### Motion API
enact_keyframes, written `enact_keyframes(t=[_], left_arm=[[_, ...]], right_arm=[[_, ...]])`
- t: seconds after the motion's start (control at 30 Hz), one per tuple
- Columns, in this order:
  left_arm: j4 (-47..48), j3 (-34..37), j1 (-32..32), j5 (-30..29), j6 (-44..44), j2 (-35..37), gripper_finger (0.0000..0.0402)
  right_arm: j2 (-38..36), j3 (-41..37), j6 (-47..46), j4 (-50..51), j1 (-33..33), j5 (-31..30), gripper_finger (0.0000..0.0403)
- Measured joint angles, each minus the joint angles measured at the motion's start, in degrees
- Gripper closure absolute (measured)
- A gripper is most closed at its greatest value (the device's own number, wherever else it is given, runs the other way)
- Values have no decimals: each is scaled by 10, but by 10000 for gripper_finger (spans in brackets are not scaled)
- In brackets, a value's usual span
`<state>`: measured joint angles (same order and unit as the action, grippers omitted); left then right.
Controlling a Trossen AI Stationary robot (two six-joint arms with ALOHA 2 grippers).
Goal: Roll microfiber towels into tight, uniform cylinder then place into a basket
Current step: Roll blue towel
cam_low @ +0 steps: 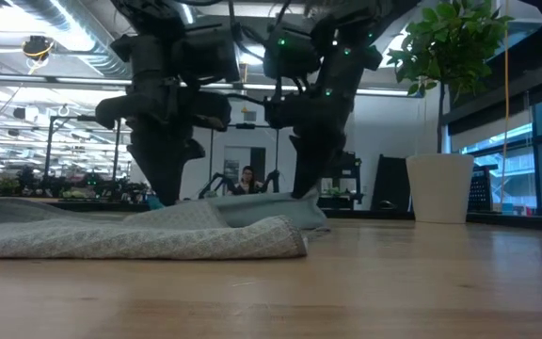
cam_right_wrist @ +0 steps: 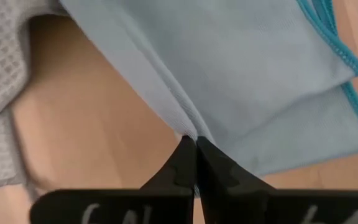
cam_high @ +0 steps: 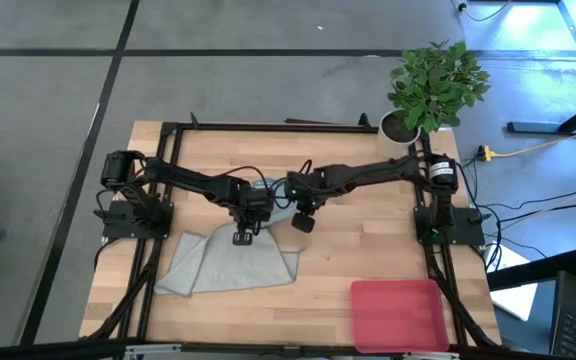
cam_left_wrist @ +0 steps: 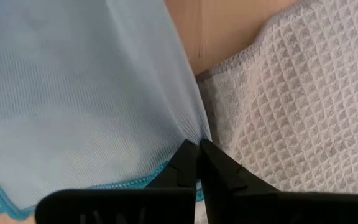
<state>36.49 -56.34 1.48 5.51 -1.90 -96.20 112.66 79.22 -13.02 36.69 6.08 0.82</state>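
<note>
towels: 2 (blue towel (cam_left_wrist: 73, 93), grey towel (cam_high: 230, 262)) | basket (cam_high: 400, 312): 1 | left tool (cam_left_wrist: 197, 149), right tool (cam_right_wrist: 195, 144): apparently pinching blue towel

Both pincers (cam_left_wrist: 198, 144) (cam_right_wrist: 195, 140) pinched shut, mid-table.

Black arms, tapered black fingers (cam_left_wrist: 188, 168)

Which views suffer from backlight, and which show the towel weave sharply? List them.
Low view: bright windows behind leave both arms near-silhouettes, and the table foreground is soft. Left wrist view: the grey waffle-weave towel is crisp. Right wrist view: the light blue towel and its teal hem are sharp, evenly lit.
</note>
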Motion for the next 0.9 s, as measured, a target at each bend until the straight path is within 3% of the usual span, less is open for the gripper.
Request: enact_keyframes(t=[0.4, 0.73, 0.9], left_arm=[[-1, -1, 0, 24, -2, 0, 401], [14, -1, -5, 56, -2, 0, 401], [20, -1, -10, 56, -3, 4, 402]], right_arm=[[14, 0, 18, -33, 30, 3, 398], [11, 0, 68, 20, 25, 174, 398], [11, 0, 59, 1, 22, 192, 398]])
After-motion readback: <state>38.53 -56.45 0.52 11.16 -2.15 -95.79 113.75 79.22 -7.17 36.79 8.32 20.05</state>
